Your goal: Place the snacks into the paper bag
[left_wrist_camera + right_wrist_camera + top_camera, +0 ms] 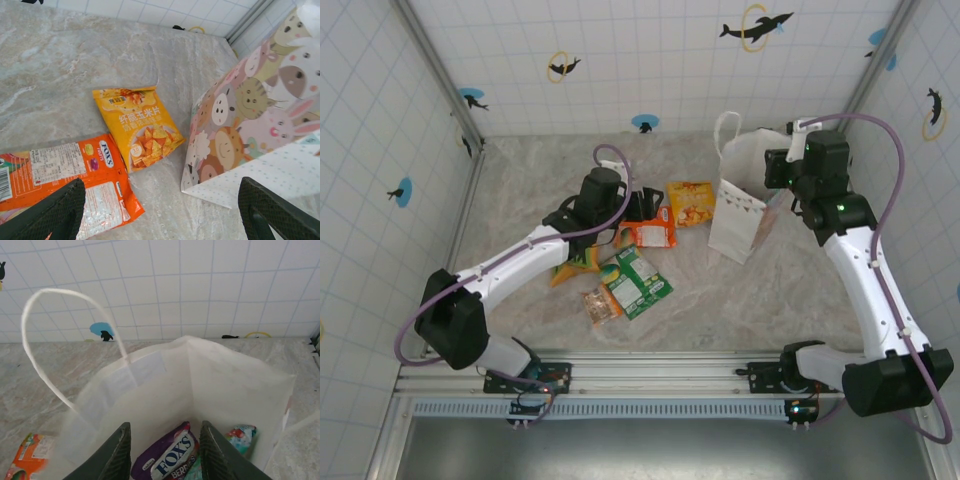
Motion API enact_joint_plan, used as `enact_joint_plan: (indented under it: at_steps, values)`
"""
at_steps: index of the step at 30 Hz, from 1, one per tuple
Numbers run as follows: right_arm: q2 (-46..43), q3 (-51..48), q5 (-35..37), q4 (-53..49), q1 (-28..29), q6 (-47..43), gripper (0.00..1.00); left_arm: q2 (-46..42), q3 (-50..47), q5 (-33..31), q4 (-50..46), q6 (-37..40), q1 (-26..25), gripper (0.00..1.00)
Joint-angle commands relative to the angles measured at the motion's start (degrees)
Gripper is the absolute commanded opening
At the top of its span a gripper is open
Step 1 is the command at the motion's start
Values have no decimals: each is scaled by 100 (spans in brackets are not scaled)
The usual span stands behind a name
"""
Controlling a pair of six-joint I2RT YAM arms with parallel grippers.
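- As I look past the right claw (165, 429), I see its two fingers standing apart with nothing pinched between them, the tips hanging in the mouth of the paper bag (150, 375).
- Just beneath that claw, inside the bag, lies a purple packet (167, 452). I cannot tell whether either finger brushes it.
- A little to the claw's right, a teal packet (241, 434) also lies in the bag, close to the right-hand wall.
- Farther off, up and to the left of the claw, a white cord handle (35, 315) arcs upright above the rim.
- On the other side, my left claw (162, 184) is spread wide and holds nothing, poised over the table (75, 60).
- Nearest to it, by its left finger, an orange packet (80, 170) lies flat.
- Straight ahead of the claw, just beyond the orange one, a yellow packet (137, 127) lies flat, face up.
- Ahead and to the right, the bag stands upright with its animal-print side turned towards this claw.
- Behind the left claw, back towards the arm bases, I see a green packet (638, 282) with a small brownish packet (601, 302) just beside it.
- A yellow-green packet (572, 268) lies partly under the left arm.
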Motion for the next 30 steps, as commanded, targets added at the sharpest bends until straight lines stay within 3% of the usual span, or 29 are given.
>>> enact_joint_plan:
  at_steps: [1,9,30]
  values:
    - [-256,292,-124,-150,9,157,41,65,180,156,-189,9,45,81]
    - [-461,483,-501,-815,329,397,43,-11,22,538,-391,-307,107,80]
    - [-669,-495,490,-1210,3301,1131,45,-967,-1488,1323,-1092,-972,753,77]
